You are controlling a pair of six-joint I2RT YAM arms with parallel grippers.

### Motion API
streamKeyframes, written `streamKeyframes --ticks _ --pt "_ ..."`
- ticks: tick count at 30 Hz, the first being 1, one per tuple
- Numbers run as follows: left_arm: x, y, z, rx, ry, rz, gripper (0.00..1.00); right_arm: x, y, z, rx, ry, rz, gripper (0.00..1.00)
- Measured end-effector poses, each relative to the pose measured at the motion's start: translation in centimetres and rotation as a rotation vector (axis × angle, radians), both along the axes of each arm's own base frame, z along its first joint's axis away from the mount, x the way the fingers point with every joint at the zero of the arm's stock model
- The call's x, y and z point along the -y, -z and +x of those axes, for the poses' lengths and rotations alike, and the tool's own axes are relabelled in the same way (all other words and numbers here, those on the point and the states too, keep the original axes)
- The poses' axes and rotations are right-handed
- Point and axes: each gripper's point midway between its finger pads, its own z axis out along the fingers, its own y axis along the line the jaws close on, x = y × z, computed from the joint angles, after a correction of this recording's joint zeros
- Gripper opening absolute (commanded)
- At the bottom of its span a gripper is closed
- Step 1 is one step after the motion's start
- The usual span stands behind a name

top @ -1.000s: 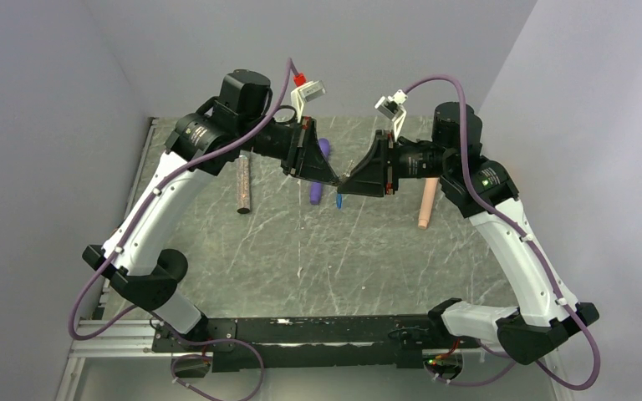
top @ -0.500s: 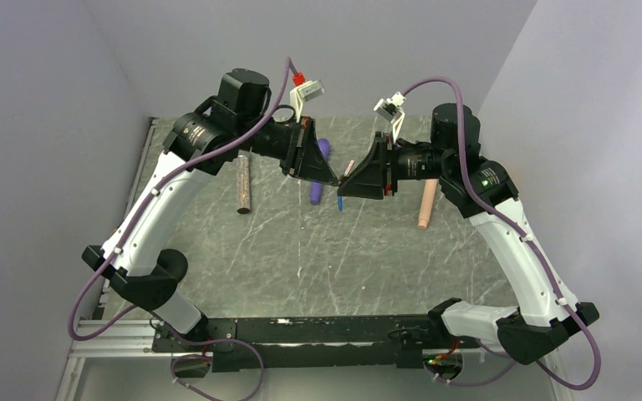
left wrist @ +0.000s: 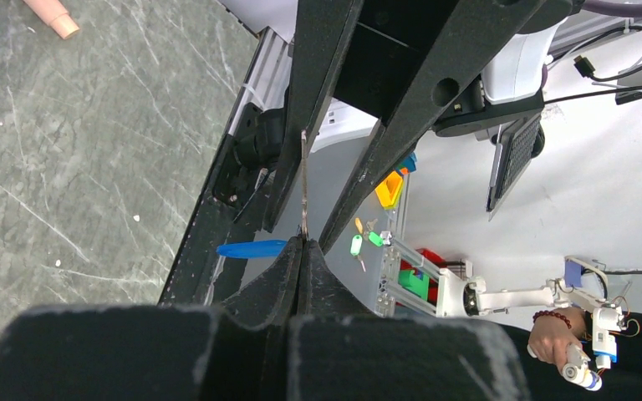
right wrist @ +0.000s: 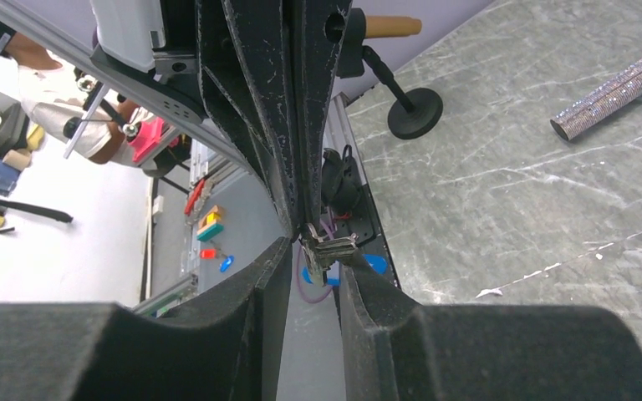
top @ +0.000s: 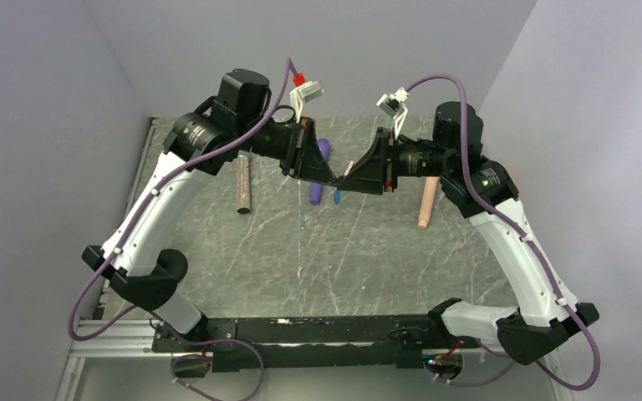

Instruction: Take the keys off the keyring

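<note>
Pulling with left claw (left wrist: 303,242) clenched on the thin key (left wrist: 304,180) and right claw (right wrist: 313,251) half-parted (gripping or not, I cannot tell) risks a slip dropping the blue keyring (left wrist: 251,248).

Two claws (top: 335,179) (top: 344,176), three rods (top: 243,185) (top: 314,196) (top: 425,209), one keyring (top: 337,197).

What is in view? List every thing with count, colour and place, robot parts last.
keyring: one, blue tag, hanging at the left jaws' tips.
key: one seen, grey metal, between the right jaws.
wand: one, purple, on the table, far middle.
glitter cylinder: one, pinkish-brown, table's left.
peach cylinder: one, peach, table's right.
table: one, grey marbled.
left gripper: one, black, jaws shut on the keyring.
right gripper: one, black, jaws partly apart around the key.
</note>
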Motion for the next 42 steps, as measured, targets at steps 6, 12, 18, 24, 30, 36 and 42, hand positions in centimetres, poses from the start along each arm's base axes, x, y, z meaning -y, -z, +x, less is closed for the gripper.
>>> streamKeyframes --ticks 6,12,18,24,30,36,42 --pt "0.0 0.1 -0.1 0.004 0.003 0.004 0.00 0.0 0.1 -0.1 -0.014 -0.001 0.003 0.19" --pt "-0.1 0.2 -0.1 0.006 0.005 0.008 0.00 0.0 0.0 -0.3 -0.017 -0.007 0.005 0.04" --pt "-0.1 0.3 -0.2 0.004 0.008 0.011 0.15 0.1 0.1 -0.6 -0.015 -0.009 0.008 0.00" --pt "-0.2 -0.1 -0.1 0.018 -0.012 0.011 0.65 0.1 0.4 -0.6 -0.034 0.002 0.016 0.00" --pt "-0.7 -1.9 0.8 0.095 -0.088 -0.013 0.65 0.2 -1.0 0.2 -0.038 0.076 0.055 0.00" --pt "-2.5 -3.7 0.0 0.196 -0.192 -0.117 0.52 0.3 -5.5 0.3 -0.012 0.135 0.220 0.00" --pt "-4.4 -7.9 -1.9 0.337 -0.258 -0.364 0.48 0.1 -10.8 0.1 0.006 0.090 0.414 0.00"
